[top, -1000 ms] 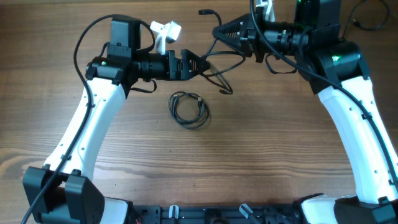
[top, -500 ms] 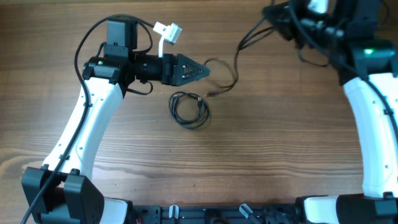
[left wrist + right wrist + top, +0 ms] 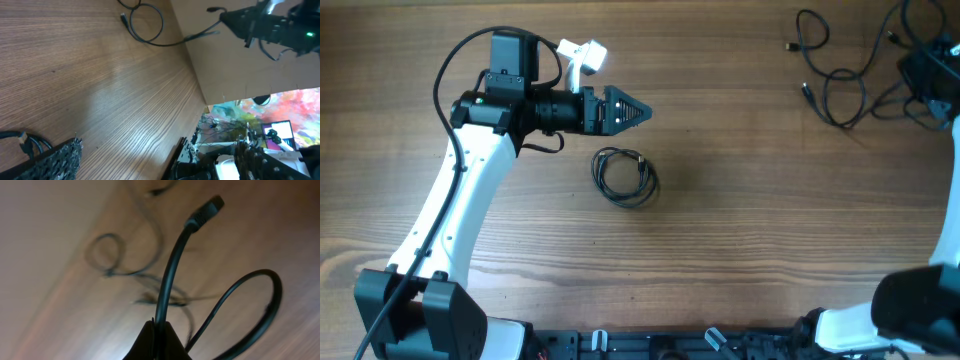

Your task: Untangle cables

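Above the wooden table (image 3: 740, 250), left fingers (image 3: 625, 108) wide open; right fingers (image 3: 149, 344) pinch a cable (image 3: 170, 275).

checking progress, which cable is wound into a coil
The coiled cable at the table's middle, near the left end effector: wound in tight rings, while the loose cables at top right sprawl.

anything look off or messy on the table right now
Nothing looks damaged. The loose thin black cables sprawl untidily at the wooden table's far right corner, one plug-ended black cable pinched in the right hand, far from the neatly coiled black cable mid-table.
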`<action>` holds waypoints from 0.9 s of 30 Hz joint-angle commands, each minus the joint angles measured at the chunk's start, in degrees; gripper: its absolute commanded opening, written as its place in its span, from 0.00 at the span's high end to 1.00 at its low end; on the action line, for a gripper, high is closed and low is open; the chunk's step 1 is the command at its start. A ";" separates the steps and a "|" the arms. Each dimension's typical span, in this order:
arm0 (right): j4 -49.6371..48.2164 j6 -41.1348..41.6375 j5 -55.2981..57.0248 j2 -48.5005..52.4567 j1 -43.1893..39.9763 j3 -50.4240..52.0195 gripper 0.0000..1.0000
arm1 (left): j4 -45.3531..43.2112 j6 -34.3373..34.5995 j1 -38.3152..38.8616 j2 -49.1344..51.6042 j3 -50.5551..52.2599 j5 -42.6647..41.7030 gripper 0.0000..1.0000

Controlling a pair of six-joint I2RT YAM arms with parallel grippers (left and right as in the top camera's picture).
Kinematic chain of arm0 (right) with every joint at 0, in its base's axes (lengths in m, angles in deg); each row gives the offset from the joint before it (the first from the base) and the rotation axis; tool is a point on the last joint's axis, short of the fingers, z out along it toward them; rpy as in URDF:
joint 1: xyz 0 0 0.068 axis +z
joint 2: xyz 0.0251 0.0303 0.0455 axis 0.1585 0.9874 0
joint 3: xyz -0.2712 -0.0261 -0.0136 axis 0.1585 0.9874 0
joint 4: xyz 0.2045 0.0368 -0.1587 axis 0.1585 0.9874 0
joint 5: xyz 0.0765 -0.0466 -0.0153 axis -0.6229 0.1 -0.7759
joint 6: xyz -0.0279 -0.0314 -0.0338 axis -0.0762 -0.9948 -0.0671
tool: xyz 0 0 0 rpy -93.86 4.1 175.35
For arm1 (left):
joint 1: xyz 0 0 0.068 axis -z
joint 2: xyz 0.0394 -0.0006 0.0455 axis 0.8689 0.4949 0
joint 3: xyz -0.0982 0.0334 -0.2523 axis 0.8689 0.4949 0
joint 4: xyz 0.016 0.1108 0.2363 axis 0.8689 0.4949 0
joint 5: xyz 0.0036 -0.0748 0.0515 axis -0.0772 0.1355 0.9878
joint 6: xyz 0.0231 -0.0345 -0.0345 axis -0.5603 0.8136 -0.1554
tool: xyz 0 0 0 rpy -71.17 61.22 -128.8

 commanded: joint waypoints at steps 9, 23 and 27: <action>-2.32 -6.10 24.96 14.91 -1.42 -0.44 0.61 | 0.74 -0.74 -0.15 0.44 -0.15 0.81 0.00; -0.76 -1.42 7.45 20.02 -1.42 1.86 0.13 | 1.60 -0.74 -0.15 0.44 -0.15 2.08 0.00; -5.38 -4.35 9.51 21.16 -1.42 5.33 0.13 | 1.60 -0.74 -0.15 0.44 -0.15 2.25 0.01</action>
